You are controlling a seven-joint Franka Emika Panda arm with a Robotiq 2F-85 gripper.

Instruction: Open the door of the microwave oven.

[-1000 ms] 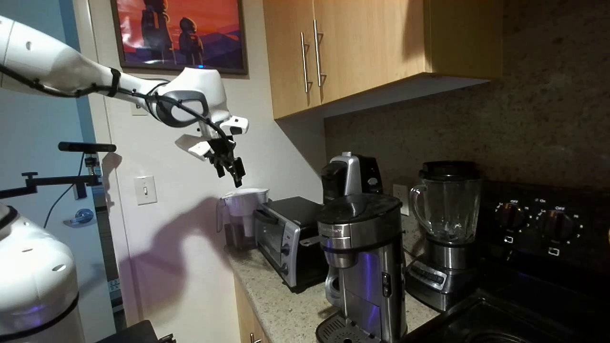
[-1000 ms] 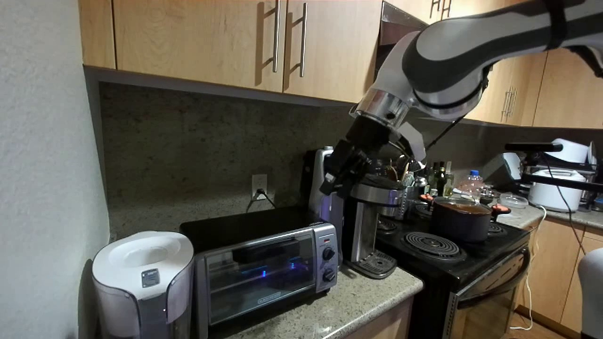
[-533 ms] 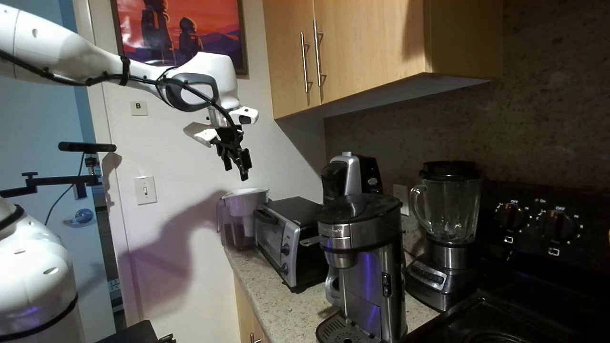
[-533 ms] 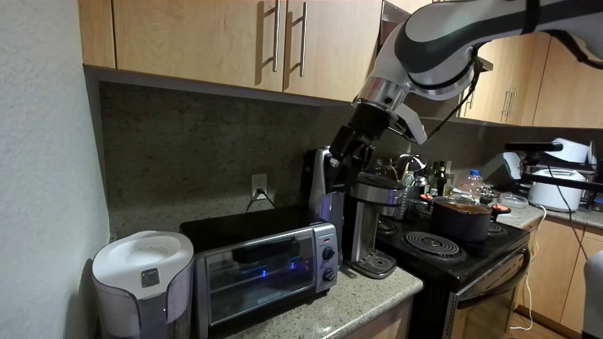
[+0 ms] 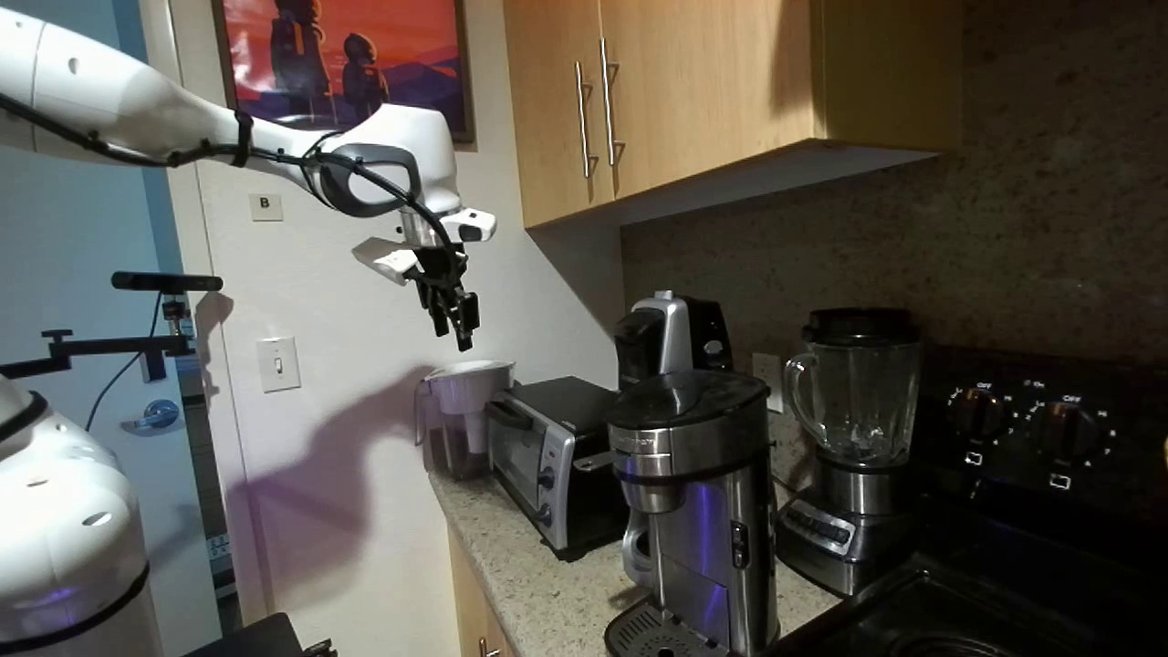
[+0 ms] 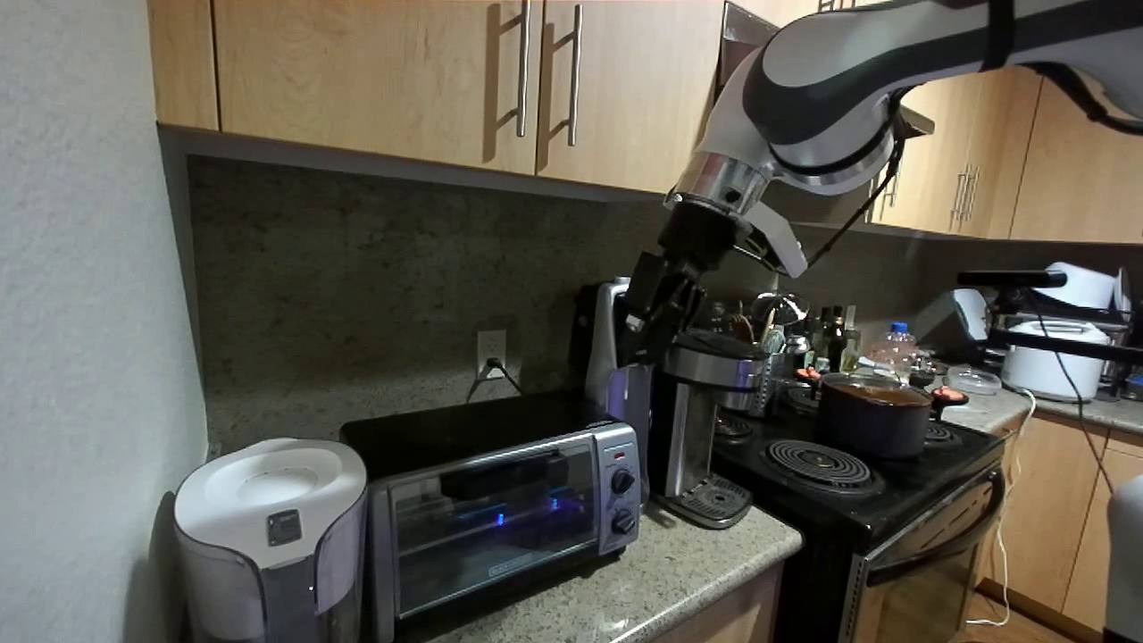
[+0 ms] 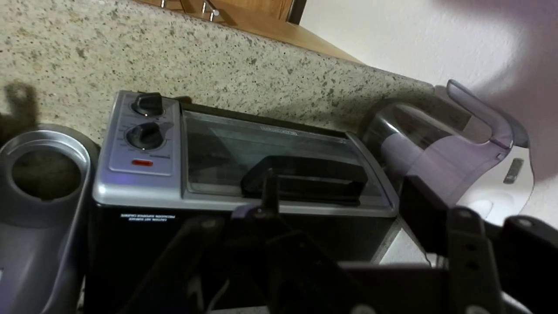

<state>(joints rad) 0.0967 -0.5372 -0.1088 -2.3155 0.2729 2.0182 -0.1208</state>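
The microwave oven, a small silver and black box, stands on the counter in both exterior views [image 5: 566, 401] [image 6: 473, 433]. Its dark glass door [image 6: 500, 536] is shut, also in the wrist view [image 7: 218, 139]. A black handle [image 7: 301, 168] runs along the door's top edge. My gripper [image 5: 453, 334] is open and empty, pointing down in the air above and in front of the oven. In an exterior view the gripper [image 6: 656, 335] appears up and right of the oven. In the wrist view its fingers [image 7: 420, 213] are wide apart, with the handle beyond the gap, not touched.
A water pitcher [image 6: 272, 500] stands close beside the oven's handle end. A tall steel coffee maker [image 5: 689, 484] and a slimmer silver machine [image 5: 671, 333] stand on the knob side. A blender [image 5: 858, 411] is farther along. Wooden cupboards [image 6: 375, 80] hang above. A pot [image 6: 875, 424] sits on the stove.
In an exterior view the gripper has moved up and to the right over the last second, then sunk very slightly in the last half second. The oven and its door have not moved.
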